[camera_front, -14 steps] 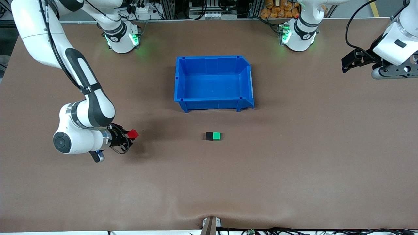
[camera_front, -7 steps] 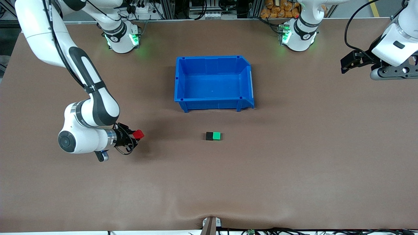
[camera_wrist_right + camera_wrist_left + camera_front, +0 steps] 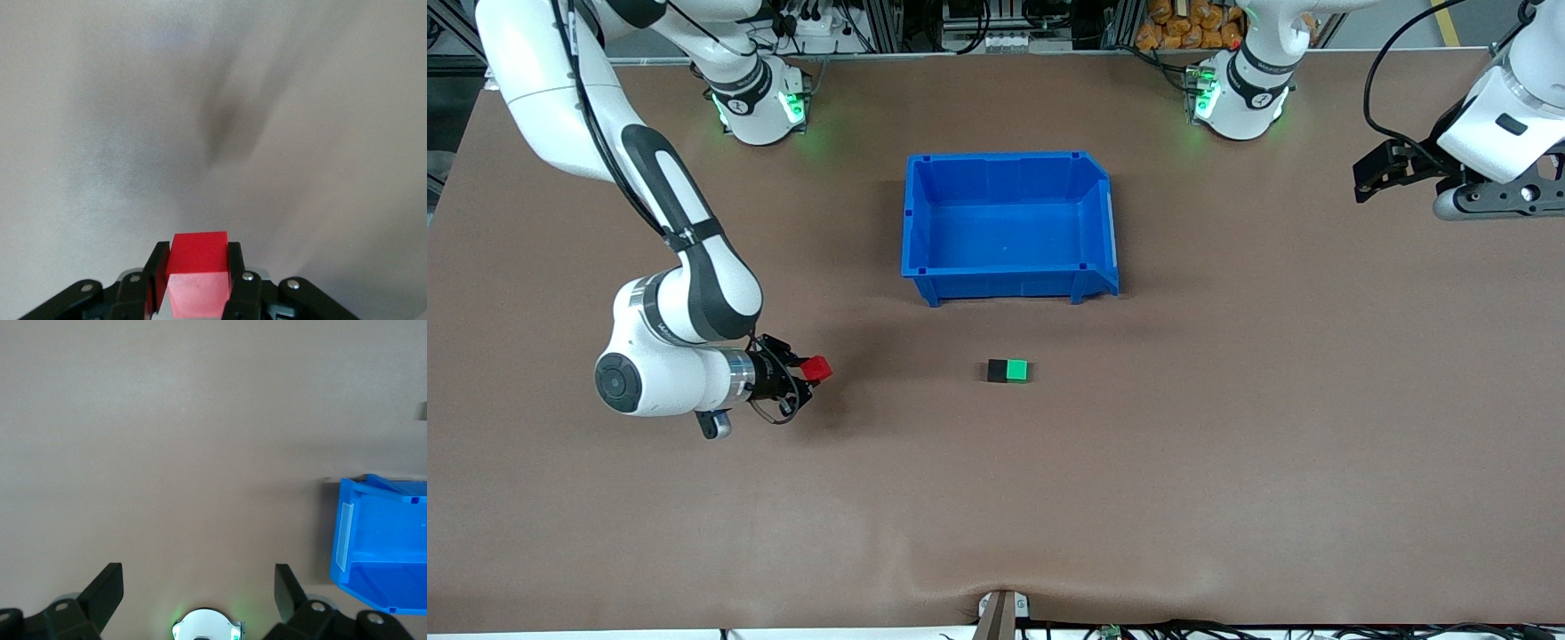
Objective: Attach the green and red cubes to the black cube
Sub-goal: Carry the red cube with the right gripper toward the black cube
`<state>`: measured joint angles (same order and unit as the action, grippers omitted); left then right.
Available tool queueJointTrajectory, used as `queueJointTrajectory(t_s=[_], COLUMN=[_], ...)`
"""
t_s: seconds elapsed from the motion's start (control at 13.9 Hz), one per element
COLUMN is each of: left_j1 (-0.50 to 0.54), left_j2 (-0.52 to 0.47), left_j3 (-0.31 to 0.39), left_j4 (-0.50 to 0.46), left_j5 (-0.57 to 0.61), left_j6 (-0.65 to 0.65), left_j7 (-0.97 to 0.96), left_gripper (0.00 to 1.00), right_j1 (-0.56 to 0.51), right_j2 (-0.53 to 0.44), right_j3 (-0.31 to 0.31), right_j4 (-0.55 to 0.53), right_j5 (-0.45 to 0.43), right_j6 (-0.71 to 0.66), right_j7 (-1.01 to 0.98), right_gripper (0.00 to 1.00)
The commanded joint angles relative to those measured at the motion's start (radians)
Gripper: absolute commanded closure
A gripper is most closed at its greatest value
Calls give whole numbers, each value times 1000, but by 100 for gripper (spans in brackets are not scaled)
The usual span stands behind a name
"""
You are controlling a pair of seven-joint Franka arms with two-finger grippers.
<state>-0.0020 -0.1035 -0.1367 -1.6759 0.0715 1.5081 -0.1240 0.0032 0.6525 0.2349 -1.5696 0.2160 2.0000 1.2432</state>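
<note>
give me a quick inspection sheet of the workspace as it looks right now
surface: brown table, a ripple at the edge nearest the front camera.
job's things: green cube touching black cube, nearer the front camera than the blue bin; red cube held above the table.
clutter: nothing seen; the bin looks empty.
grippers: right hand shut on the red cube, toward the right arm's end; left hand open, waiting over the left arm's end.
cables: black cables run along both arms.
surroundings: frames and orange items past the table edge by the bases.
</note>
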Motion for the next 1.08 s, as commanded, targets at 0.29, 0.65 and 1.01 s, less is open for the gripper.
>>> queueJointTrajectory(t_s=[0.29, 0.65, 1.01], left_j1=[5, 5, 5], left_j2=[-22, -22, -25], left_j3=[0, 2, 2], left_j4=[-25, -25, -25], left_j5=[-22, -22, -22], left_j6=[12, 12, 11], left_j7=[7, 7, 7], left_gripper=[0, 0, 0], right_j1=[55, 86, 109], right_j2=[12, 16, 18], right_j3=[-6, -6, -6], right_j4=[5, 5, 5], right_j5=[16, 16, 19], right_j6=[66, 88, 121], right_j7=[134, 197, 266], right_gripper=[100, 100, 100])
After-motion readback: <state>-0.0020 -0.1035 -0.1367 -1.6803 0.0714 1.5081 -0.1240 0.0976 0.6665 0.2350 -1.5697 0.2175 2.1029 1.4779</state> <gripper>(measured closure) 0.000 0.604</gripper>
